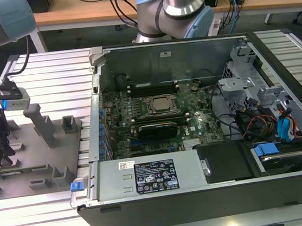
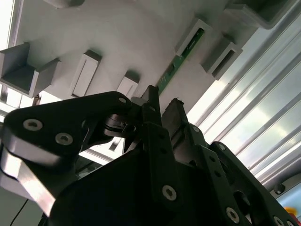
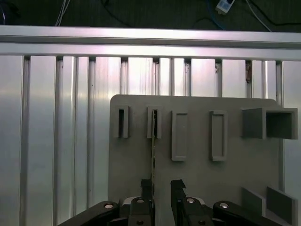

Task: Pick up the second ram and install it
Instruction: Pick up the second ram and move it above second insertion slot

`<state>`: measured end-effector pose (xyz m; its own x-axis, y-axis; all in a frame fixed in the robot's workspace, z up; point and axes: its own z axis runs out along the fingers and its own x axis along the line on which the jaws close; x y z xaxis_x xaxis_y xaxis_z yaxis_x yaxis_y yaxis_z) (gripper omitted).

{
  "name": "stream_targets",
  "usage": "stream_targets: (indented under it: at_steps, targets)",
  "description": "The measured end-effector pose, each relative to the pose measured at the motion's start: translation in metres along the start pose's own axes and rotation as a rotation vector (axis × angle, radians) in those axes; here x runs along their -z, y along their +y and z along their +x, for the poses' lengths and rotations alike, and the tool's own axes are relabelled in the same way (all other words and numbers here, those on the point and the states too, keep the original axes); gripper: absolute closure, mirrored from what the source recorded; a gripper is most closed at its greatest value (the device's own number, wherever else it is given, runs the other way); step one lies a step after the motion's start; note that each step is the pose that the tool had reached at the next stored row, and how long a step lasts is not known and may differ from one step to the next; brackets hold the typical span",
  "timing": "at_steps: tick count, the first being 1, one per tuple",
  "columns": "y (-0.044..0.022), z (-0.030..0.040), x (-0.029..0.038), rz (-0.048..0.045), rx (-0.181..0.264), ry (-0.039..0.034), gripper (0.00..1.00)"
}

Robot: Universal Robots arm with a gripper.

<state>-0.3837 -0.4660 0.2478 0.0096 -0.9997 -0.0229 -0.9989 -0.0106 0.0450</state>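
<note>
Where the gripper [image 3: 162, 184] hangs over the grey fixture plate [image 3: 202, 188], its two black fingers [image 3: 146, 188] stand a narrow way apart, clamped on nothing. The second ram [image 3: 153, 146] stands on edge in the plate's slotted holders. In the first wrist view, which looks straight down, it appears as a thin line. It runs from one holder [image 3: 154, 123] to the gap between the fingers, close to the inner face of one of them. Whether that finger touches the board cannot be told; it seems to lie just beside it.

The second wrist view, taken low and at a slant, adds the flat side of the second ram [image 2: 181, 57], a green strip. It also shows the fingertips [image 2: 150, 100] at the strip's near end, one to either side of its line.

The exterior view gives the wider setting. The gripper is at the exterior view's left, above the fixture plate [image 1: 58, 156], which lies on a ribbed aluminium table [image 1: 53, 69]. Right beside the plate, toward the exterior view's right, sits the open computer case [image 1: 204, 199] with its motherboard [image 1: 159, 136] face up. The arm's base [image 1: 174, 6] stands beyond the case.
</note>
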Motion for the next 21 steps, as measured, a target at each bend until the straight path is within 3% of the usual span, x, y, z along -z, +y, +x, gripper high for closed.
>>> stream_targets:
  at_steps: [21]
  targets:
    - [-0.0011,0.0064,-0.0259,-0.0001,0.000,0.0000,0.70]
